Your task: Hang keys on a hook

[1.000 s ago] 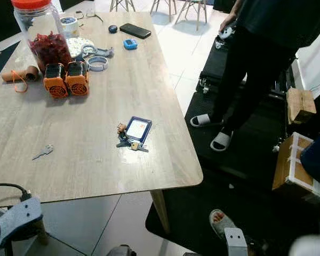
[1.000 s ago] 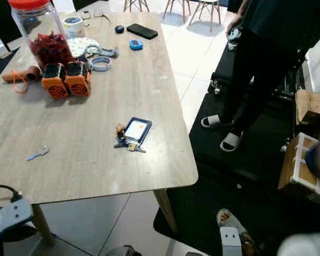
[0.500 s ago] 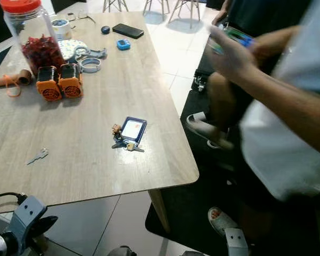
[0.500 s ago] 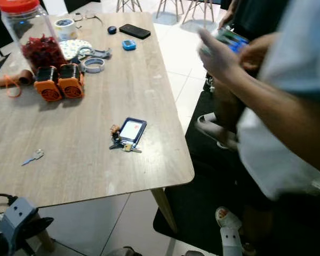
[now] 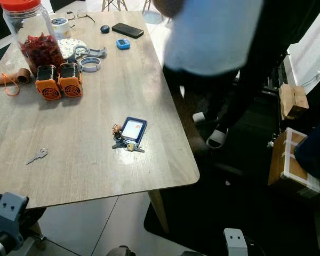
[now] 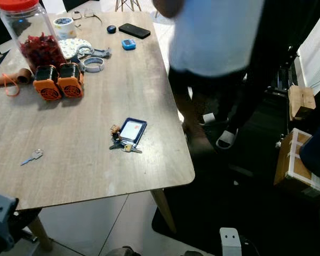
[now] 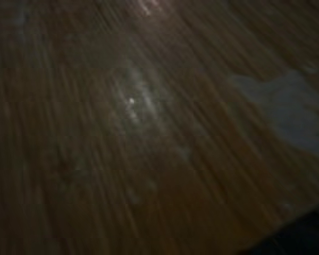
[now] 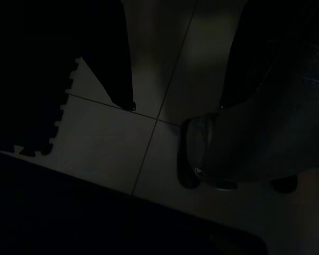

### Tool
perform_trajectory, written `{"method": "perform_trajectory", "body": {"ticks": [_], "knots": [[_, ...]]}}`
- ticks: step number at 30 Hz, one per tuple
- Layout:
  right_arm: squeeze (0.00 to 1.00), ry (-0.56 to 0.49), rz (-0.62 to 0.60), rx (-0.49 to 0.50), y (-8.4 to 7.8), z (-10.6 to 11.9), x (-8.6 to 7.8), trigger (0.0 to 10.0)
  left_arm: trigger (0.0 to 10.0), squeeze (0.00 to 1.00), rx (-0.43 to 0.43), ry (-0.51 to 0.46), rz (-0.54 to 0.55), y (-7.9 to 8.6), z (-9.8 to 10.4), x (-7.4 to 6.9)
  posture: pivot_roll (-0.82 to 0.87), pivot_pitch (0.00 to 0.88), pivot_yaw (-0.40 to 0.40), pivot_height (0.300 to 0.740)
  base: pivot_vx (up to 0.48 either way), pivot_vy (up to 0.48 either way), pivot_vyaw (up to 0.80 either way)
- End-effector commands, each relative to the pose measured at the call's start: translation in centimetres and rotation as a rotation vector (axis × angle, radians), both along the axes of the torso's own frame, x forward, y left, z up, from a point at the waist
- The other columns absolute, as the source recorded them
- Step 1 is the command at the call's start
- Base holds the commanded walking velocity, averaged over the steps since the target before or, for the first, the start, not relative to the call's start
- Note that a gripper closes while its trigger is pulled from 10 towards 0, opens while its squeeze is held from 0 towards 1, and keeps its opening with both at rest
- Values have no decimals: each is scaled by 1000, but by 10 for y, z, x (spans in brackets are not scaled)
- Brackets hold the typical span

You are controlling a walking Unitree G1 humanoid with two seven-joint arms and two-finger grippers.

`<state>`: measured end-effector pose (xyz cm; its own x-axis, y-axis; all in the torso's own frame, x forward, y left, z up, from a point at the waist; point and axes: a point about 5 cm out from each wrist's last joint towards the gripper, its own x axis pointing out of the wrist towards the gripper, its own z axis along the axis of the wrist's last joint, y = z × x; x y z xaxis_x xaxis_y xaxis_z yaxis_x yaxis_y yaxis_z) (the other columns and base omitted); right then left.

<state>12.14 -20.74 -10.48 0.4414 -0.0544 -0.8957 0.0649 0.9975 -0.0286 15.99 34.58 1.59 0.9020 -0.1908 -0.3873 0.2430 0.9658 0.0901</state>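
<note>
On the wooden table [image 5: 90,80] a lone silver key [image 5: 37,156] lies near the left edge, and the key bunch with its blue card tag [image 5: 130,134] sits well right of it, toward the front right corner — neither gripper touches it, and whether their fingers are spread or closed I cannot tell. The main risk is the person in a pale shirt [image 5: 213,37], blurred, just beside the table's right edge, who could be struck by a reaching arm. Farther back stand a red-lidded jar [image 5: 34,34] and two orange fans [image 5: 58,81]; pale tile and black mats cover the floor, with no hook apparent.
</note>
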Motion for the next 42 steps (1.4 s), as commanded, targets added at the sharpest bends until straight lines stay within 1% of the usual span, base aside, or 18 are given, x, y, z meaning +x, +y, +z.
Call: {"method": "perform_trajectory", "body": {"ticks": [1,5,17,27,39,42], "knots": [[0,19,2,3,1,-2,-6,10000,10000,31,16,-9,-35,-7,-2,-1,51,80,-18,740,0,0,0],[0,19,3,4,1,-2,-6,10000,10000,20,35,24,-68,-11,-7,-3,50,80,-17,740,0,0,0],[0,20,3,4,1,-2,-6,10000,10000,4,22,20,-79,-12,-7,-2,51,82,-16,740,0,0,0],[0,19,4,4,1,-2,-6,10000,10000,0,18,15,-88,-13,-5,2,53,80,-17,740,-468,0,0],[0,20,4,5,1,-2,-6,10000,10000,0,20,23,-89,-14,-6,3,55,79,-17,740,-480,0,0],[0,20,5,4,1,-2,-6,10000,10000,0,47,47,-76,-17,-11,3,57,78,-17,740,-149,0,0]]}}
